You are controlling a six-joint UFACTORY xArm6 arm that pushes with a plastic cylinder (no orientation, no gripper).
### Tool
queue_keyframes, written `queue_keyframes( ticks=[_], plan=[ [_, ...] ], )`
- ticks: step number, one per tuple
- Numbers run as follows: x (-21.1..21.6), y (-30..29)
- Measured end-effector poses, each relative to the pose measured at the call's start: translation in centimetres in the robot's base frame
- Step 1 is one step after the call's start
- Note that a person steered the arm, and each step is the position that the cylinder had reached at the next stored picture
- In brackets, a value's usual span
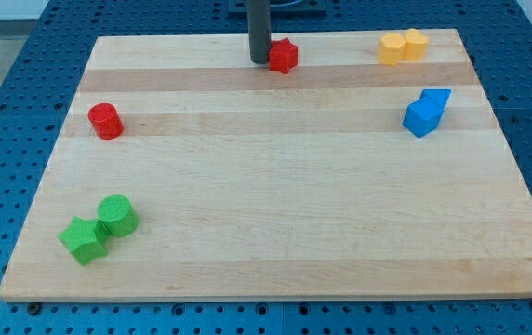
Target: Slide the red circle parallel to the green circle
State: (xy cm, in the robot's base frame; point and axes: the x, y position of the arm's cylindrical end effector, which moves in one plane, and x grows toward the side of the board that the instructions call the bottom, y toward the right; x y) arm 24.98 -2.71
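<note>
My tip at the top centre of the wooden board, a bare rod holding nothing, pressed against the left side of the red star. Red circle at upper left, well apart; green circle at lower left, touching a green block. Yellow blocks at upper right, blue blocks just below.

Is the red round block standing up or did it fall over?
Standing up. The red circle shows its flat round top facing upward, alone near the view's left edge, far from my tip.
</note>
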Motion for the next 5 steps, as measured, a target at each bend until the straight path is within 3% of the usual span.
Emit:
queue_keyframes(
  ticks=[2,5],
  plan=[
    [0.3,-8.3],
    [6.0,-22.3]
  ],
)
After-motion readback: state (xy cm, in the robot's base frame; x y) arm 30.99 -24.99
